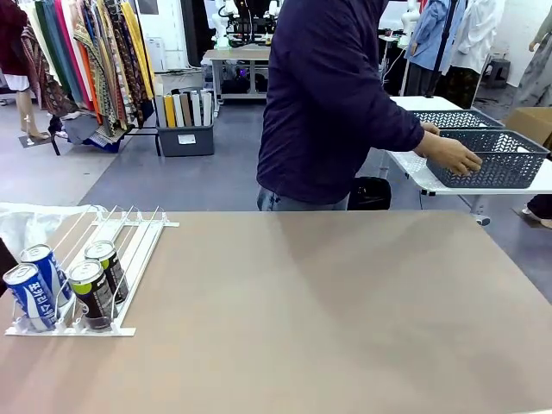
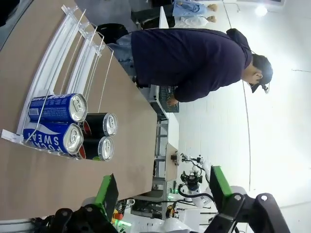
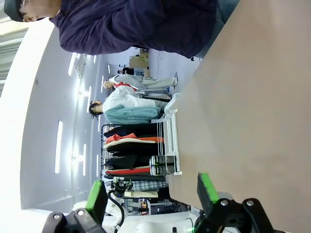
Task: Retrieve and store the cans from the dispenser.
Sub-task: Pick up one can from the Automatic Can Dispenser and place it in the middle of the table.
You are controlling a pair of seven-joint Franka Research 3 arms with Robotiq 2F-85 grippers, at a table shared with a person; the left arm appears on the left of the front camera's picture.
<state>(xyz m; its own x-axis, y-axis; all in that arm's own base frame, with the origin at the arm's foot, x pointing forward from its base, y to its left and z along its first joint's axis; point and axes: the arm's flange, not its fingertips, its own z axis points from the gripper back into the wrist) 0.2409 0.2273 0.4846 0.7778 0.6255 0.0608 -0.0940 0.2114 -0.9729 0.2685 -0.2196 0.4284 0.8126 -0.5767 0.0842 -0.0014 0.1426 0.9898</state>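
- Item: four cans, standing upright at the near end of the dispenser [image 1: 138, 224], on the left side of the table [image 1: 345, 302].
- Blue and white cans [image 1: 31, 297]: two, in the left lane, one behind the other.
- Black cans [image 1: 92, 293]: two, green rim and silver top, in the lane just to the right, close beside the blue pair.
- Handling, as judged: thin metal wall, stiff enough if full but liable to dent under a hard squeeze. The smooth printed skin is probably slippery. Whether they are full cannot be told.
- Where to hold, as judged: across the mid-body, pads on opposite sides, above the low front rail. Take a near can first and lift it straight up, as neighbours leave little room for a finger.
- Left gripper [image 2: 163, 187]: jaws spread wide, nothing between them, well apart from the cans.
- Right gripper [image 3: 150, 193]: jaws apart, empty, over bare table, far from the dispenser.
- Likely store: dark grey basket [image 1: 492, 159] on a separate table at far right, with the person's hand [image 1: 453, 155] on it.
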